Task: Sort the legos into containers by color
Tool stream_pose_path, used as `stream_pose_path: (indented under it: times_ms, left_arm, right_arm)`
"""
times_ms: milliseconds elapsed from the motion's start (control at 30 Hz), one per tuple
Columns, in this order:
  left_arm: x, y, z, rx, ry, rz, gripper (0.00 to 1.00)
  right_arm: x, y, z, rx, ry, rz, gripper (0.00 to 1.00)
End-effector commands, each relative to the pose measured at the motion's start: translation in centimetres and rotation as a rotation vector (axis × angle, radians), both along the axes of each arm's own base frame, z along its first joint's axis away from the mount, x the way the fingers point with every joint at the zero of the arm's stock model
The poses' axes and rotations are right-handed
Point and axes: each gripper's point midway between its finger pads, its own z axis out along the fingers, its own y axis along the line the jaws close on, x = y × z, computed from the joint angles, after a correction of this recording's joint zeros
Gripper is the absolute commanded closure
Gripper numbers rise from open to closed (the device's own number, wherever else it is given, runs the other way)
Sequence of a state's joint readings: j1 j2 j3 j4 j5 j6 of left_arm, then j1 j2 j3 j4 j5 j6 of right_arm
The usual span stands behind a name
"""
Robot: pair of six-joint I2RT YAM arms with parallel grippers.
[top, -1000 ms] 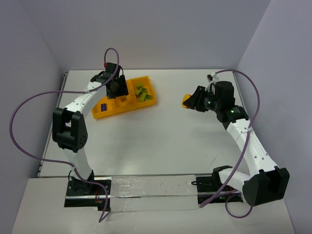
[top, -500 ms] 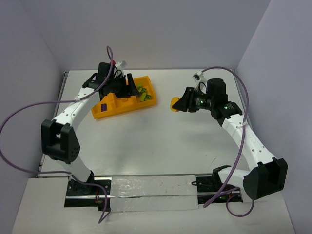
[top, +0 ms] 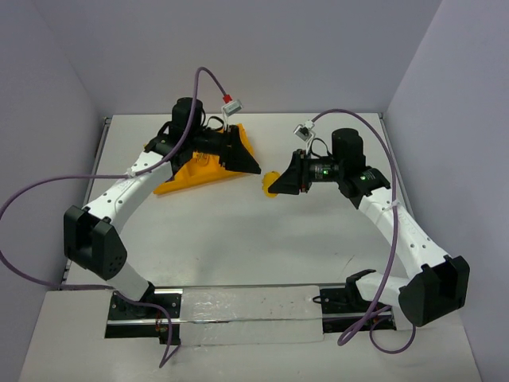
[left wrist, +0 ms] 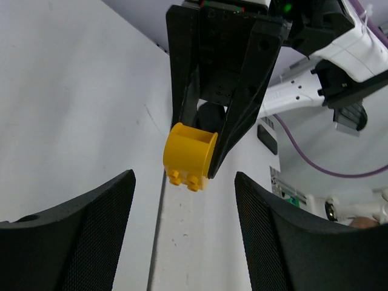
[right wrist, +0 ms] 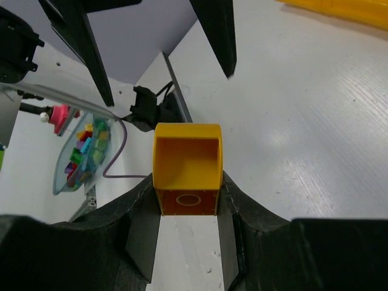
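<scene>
Just right of the tray [top: 187, 179], around the table's far middle, the right gripper [top: 276, 184] is clamped on an orange-yellow lego brick [right wrist: 188, 167], wedged between both fingers. The left gripper [top: 248, 163], jaws apart and empty, hovers over the tray's right end, facing the brick.

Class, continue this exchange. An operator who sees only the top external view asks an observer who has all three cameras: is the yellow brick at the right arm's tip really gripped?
Observer: Yes. The right wrist view shows the right gripper with its jaws shut on two sides of the yellow brick.
Operator: Is the left gripper open?
Observer: Yes. The left wrist view shows its jaws apart, facing the brick without touching it.
Operator: Is the brick solid?
Observer: No. It is hollow, with its open side toward the right wrist camera.
</scene>
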State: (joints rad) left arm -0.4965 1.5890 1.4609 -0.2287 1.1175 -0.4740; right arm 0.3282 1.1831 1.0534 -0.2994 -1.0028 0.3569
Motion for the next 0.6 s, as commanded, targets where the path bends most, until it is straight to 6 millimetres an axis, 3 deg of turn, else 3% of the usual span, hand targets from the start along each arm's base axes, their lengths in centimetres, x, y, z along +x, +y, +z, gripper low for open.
stream_pose_path:
  times_ms: [0,133,567]
  left_arm:
    - [-1.9,-0.6,2.1,-0.063,-0.045,-0.129,0.27]
    - [-3.1,-1.1,2.3,-0.07,-0.027,-0.183,0.27]
    - [-4.0,-2.9,0.5,-0.017,0.003,-0.213,0.34]
  right_arm:
    - [-0.7,0.5,2.3,0.046,-0.096,0.061,0.98]
    - [-1.0,0.5,2.5,0.047,-0.105,0.06,0.97]
    - [-1.3,0.6,2.8,0.037,-0.122,0.052,0.96]
